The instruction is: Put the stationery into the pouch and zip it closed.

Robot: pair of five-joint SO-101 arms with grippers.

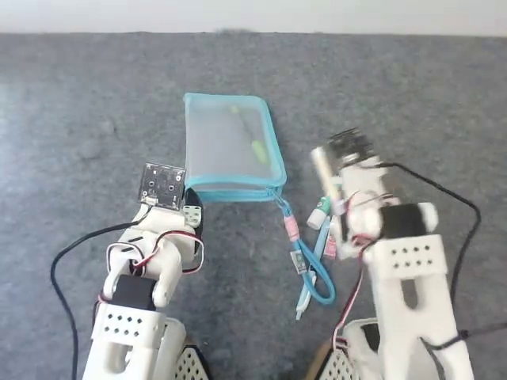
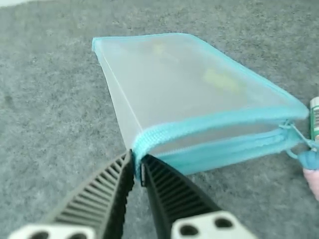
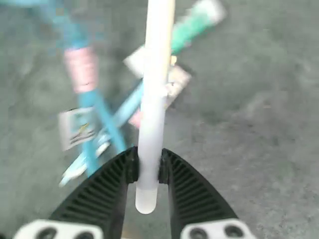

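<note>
Left gripper sits at the near left corner of the pouch. Its two ribbed black fingers are pressed onto the teal zip tape there, with the fabric pinched between them. In the high view that is the pouch's lower left corner, just left of centre frame.

The pouch lies flat on the grey felt-like table. It is a soft rectangle of cloudy, see-through material edged all round in teal. A yellow-green item shows dimly through its top face.

Over to the right gripper, right of centre in the high view. Its ribbed fingers are clamped on a white pen, a smooth round tube with a blunt end poking back past the fingertips.

Just under the pen lie a white-capped green glue stick and a glossy blue strap. The strap carries a pink bead and loops away from the pouch's lower right corner. Whether the zip is fully shut, I can't tell.
</note>
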